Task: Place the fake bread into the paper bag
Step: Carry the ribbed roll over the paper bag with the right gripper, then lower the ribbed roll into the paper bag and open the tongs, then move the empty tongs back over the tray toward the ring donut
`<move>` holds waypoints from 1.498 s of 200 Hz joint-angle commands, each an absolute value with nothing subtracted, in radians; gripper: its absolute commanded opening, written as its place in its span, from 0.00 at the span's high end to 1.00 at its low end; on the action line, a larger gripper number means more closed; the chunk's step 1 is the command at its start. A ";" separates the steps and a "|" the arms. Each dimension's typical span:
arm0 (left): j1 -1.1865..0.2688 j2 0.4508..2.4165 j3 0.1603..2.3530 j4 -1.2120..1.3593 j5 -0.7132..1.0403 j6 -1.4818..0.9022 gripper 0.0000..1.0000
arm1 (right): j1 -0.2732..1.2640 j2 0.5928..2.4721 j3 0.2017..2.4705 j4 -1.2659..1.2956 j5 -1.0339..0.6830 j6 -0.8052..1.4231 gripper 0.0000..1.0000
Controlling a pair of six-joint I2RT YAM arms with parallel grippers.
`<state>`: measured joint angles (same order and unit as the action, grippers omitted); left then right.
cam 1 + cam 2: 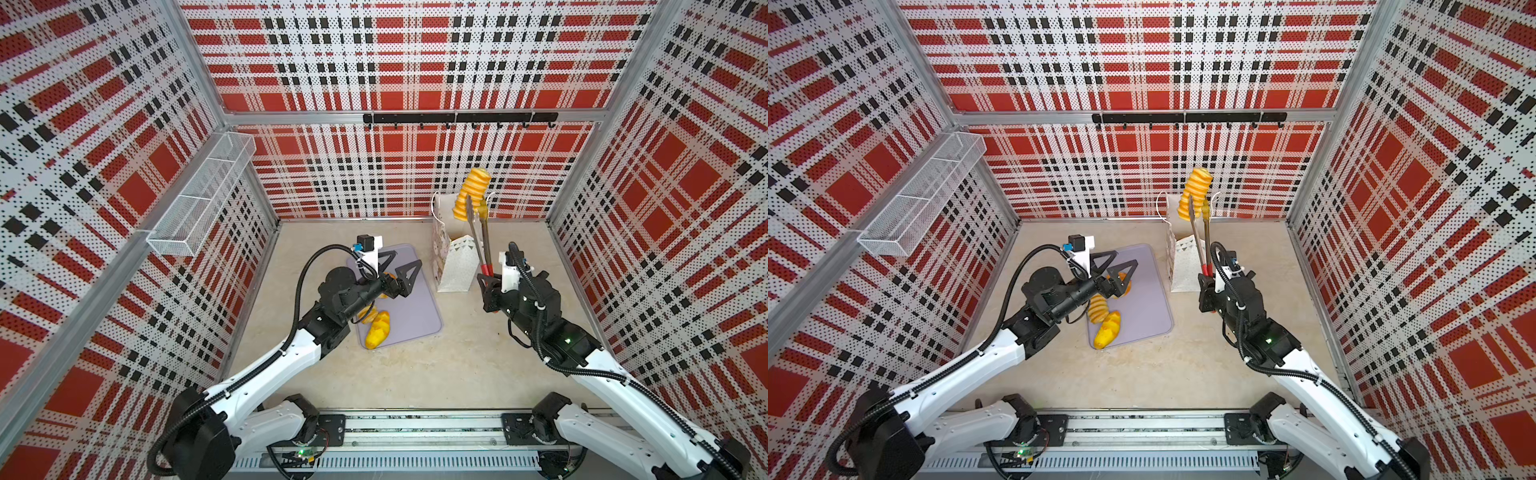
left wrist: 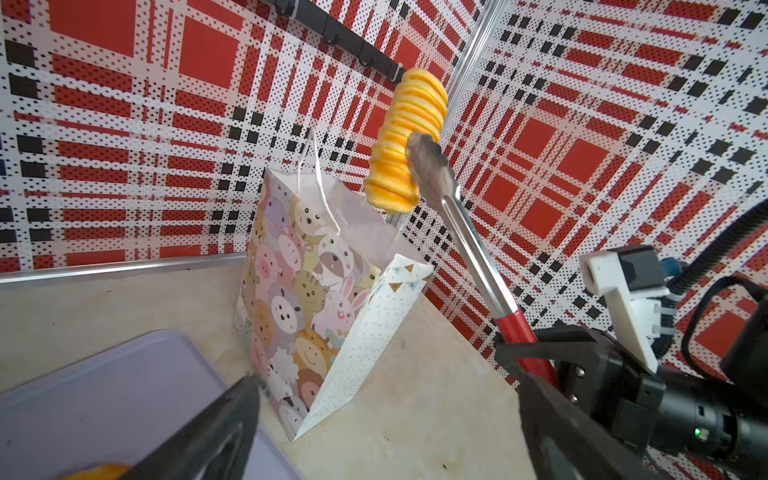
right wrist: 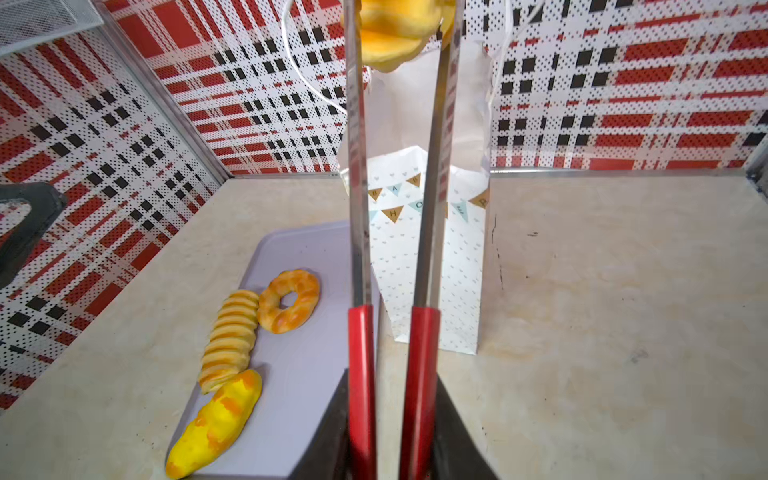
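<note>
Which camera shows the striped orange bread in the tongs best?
The left wrist view: the whole ribbed orange-striped toy loaf shows large and side-on, pinched by the red-handled metal tongs. In both top views the loaf is small and far. The right wrist view cuts off all but its lower end.

Polished metal tongs [image 2: 467, 232], glossy red grips; matt printed paper bag [image 2: 299, 291]; smooth plastic tray [image 3: 307, 374]; mottled, matt tabletop [image 3: 623, 332].

There are 4 fake breads [image 2: 405, 124] [image 3: 230, 338] [image 3: 274, 320] [image 3: 216, 424], 1 paper bag [image 2: 299, 291], 1 tray [image 3: 299, 357], 1 tongs [image 2: 469, 232] and 1 basket [image 1: 199, 195].
</note>
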<state>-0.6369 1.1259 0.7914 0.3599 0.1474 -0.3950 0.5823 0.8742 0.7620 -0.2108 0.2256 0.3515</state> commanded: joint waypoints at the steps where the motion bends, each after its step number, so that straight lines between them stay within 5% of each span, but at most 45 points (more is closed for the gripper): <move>1: -0.645 1.146 0.832 0.402 0.131 -0.376 0.01 | 0.584 0.883 0.795 -0.199 0.274 0.333 0.74; 165: -0.647 1.175 0.818 0.412 0.112 -0.385 0.01 | 0.584 0.901 0.797 -0.213 0.264 0.294 0.69; 247: -0.562 1.151 0.715 0.369 0.143 -0.434 0.02 | 0.581 0.640 0.692 -0.169 -0.026 0.242 0.69; 299: -0.523 1.092 0.654 0.330 0.124 -0.502 0.02 | 0.583 0.633 0.638 -0.216 -0.192 0.197 0.69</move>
